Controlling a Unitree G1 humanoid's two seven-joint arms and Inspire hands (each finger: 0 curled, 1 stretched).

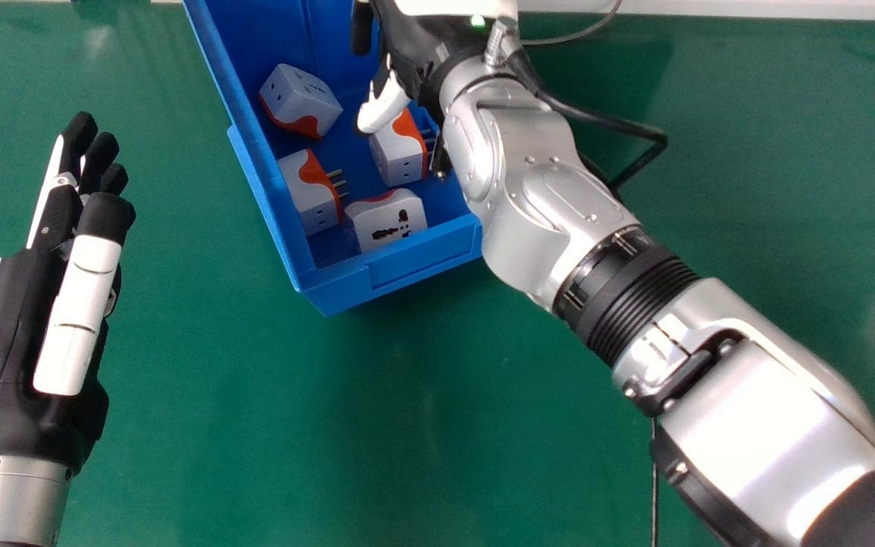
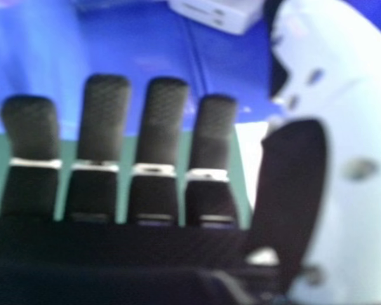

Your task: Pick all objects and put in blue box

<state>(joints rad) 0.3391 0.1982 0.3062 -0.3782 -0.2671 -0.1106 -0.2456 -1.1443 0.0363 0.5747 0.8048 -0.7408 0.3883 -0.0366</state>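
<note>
Right hand over blue box, fingers straight, thumb apart. Inside: first plug near thumb, second plug leftward, third plug, fourth plug nearer robot. Left hand well left.

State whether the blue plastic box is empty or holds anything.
Partly filled: the blue plastic box holds at least four white-and-orange plug adapters, with bare space between some.

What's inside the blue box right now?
Four white-and-orange plug adapters lie in the blue box. The right robot hand and silver forearm cover its far right part, so I can't tell whether anything else lies beneath them.
</note>
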